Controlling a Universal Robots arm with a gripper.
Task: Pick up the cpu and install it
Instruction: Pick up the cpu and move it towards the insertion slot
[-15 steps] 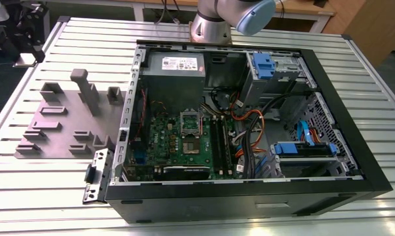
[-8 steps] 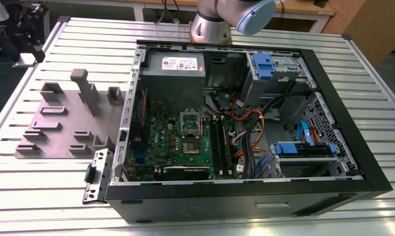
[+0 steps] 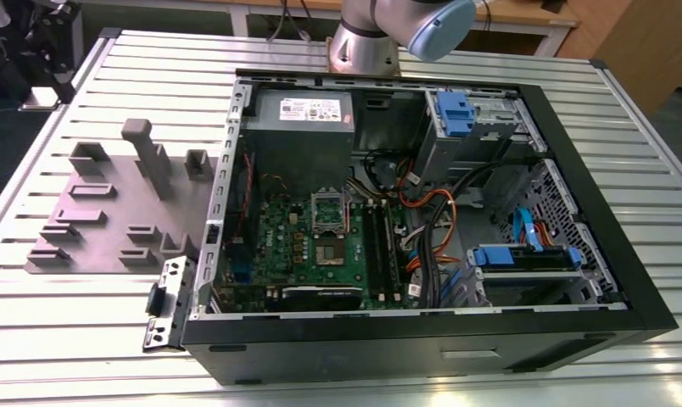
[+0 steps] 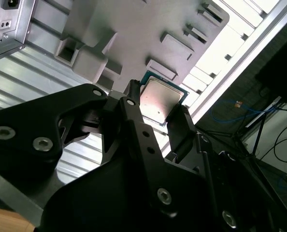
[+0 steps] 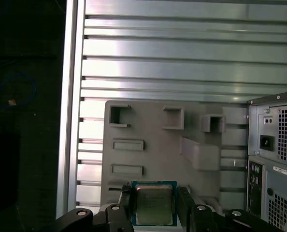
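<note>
Squarely held: gripper (image 5: 155,203) clamped on cpu (image 5: 154,207) by opposite edges, silvery lid toward wrist cameras, over grey tray (image 5: 153,125).

Here's the cpu (image 5: 154,204), a small flat square chip with a silvery-grey metal top (image 4: 160,102) and a thin teal-green rim. It is pinched by two opposite edges between the black fingers (image 5: 125,205) of the gripper (image 5: 154,195). In both wrist views its metal face looks straight back at the camera, and it is held in the air, well above the grey moulded tray (image 5: 148,125).
</note>
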